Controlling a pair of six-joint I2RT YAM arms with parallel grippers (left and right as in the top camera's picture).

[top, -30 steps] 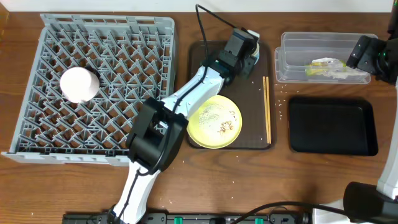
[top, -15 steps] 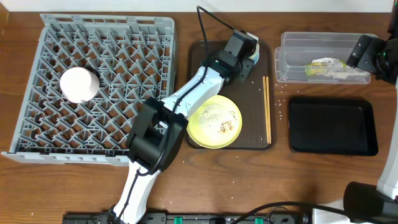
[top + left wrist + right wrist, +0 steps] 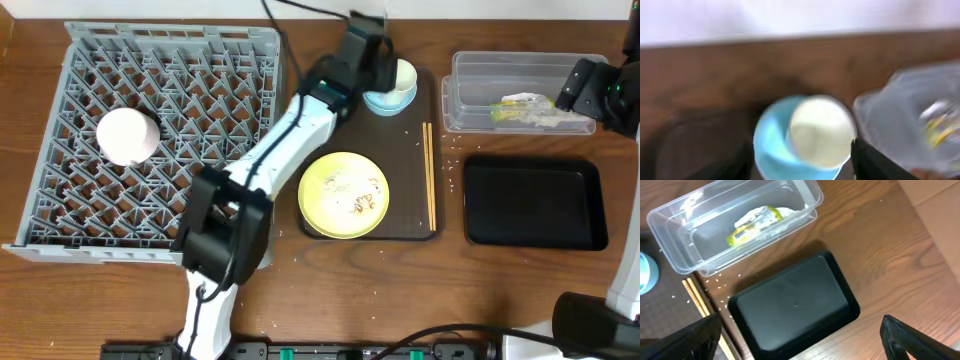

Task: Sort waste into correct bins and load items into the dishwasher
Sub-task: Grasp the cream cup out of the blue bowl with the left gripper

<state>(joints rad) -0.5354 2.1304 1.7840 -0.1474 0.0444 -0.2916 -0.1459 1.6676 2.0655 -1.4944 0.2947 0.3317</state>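
The light blue bowl point(image 3: 385, 98) with the white bowl point(image 3: 400, 75) nested in it stands at the back of the brown serving tray point(image 3: 325, 90). My left gripper point(image 3: 365, 52) is open just behind the bowls. In the blurred left wrist view its fingers point(image 3: 802, 167) spread wide on either side of the blue bowl point(image 3: 772, 150) and the white bowl point(image 3: 820, 130). The pale yellow plate point(image 3: 344, 194) with rice crumbs lies on the serving tray. The white cup point(image 3: 127, 135) sits in the grey dish rack point(image 3: 160, 60). The clear tub point(image 3: 470, 70) holds the yellow-green wrapper point(image 3: 752, 225) and a white paper wad point(image 3: 785, 216). My right gripper point(image 3: 800, 330) is open and empty above the tub's right end.
Wooden chopsticks point(image 3: 430, 175) lie along the serving tray's right edge. Loose rice crumbs point(image 3: 455, 165) are scattered on the wood between the serving tray and the black tray point(image 3: 535, 200). The right arm point(image 3: 595, 88) hangs over the tub's right end.
My left gripper has pulled back from over the nested bowls toward the table's far edge, leaving them uncovered on the serving tray. The right arm has not moved.
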